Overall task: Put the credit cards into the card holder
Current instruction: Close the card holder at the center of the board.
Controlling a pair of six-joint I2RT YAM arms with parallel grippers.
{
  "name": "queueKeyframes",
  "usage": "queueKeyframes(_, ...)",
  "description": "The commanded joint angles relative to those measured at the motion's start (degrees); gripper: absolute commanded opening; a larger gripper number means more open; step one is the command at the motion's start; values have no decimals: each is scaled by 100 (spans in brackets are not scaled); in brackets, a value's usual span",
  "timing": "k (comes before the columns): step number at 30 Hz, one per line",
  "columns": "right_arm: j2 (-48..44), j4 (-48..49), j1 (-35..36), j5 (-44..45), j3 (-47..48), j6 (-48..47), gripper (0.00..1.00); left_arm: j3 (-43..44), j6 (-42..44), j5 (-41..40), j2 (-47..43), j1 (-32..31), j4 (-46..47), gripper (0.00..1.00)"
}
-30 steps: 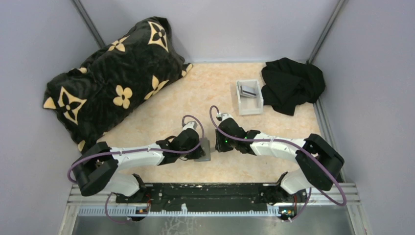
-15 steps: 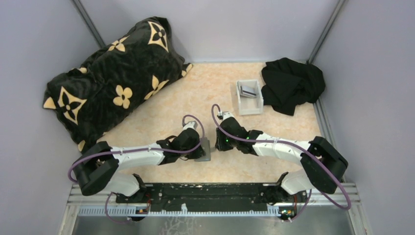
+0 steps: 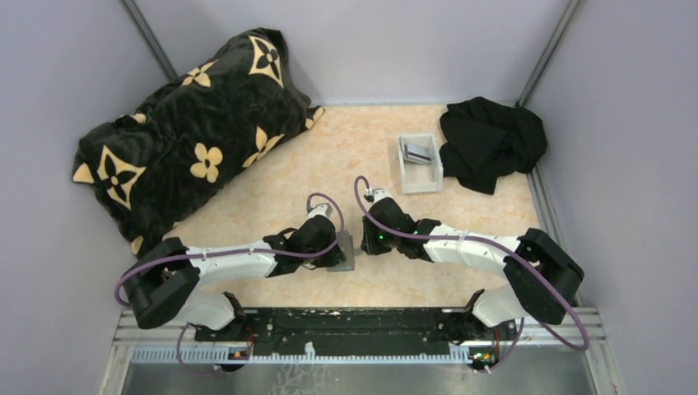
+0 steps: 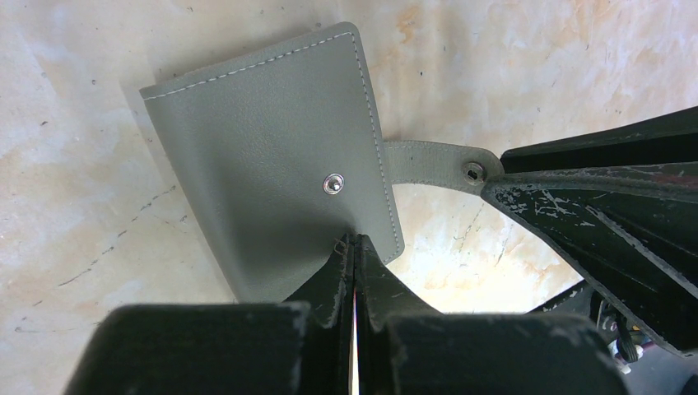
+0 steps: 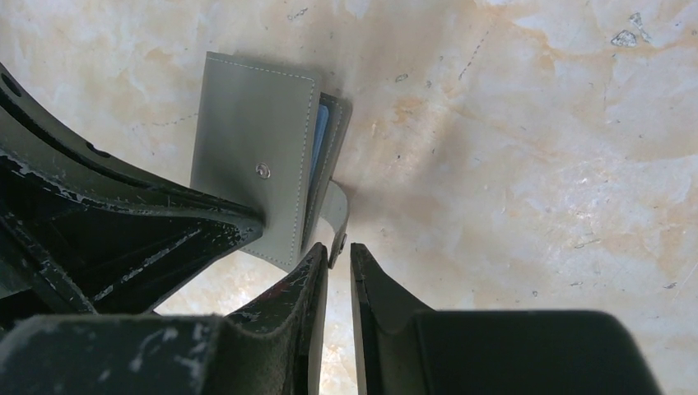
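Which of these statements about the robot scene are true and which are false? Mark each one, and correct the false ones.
1. The card holder lies folded, its snap stud facing up. True.
2. The left gripper stands wide open. False: its jaws are shut, with the tips at the card holder's edge.
3. The strap ends between the fingers of the right gripper. True.
4. The white tray is empty. False: credit cards lie in it.
5. The black cloth lies beside the white tray. True.
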Motion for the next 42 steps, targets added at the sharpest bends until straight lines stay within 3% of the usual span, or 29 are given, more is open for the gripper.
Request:
queueKeyframes(1, 54, 226, 74, -22, 15, 46, 17, -155, 134, -204, 300, -27, -545, 0)
queueKeyframes(10, 69, 248, 75, 8, 23, 47, 11, -173, 121, -197, 309, -27, -532, 0)
queueKeyframes(14, 80, 274, 76, -16, 46, 11, 0, -158, 119, -185, 305, -26, -531, 0)
queueKeyframes(17, 117, 285, 77, -46, 89, -5, 0, -126, 110, -215, 256, -26, -558, 0)
queueKeyframes(33, 112, 183, 81, 64, 218, -81, 0, -139, -64, -679, -837, -26, -1006, 34)
queueKeyframes(42, 121, 166, 83, 62, 259, -101, 0, -415, -206, -1237, -1576, -26, -1015, 39)
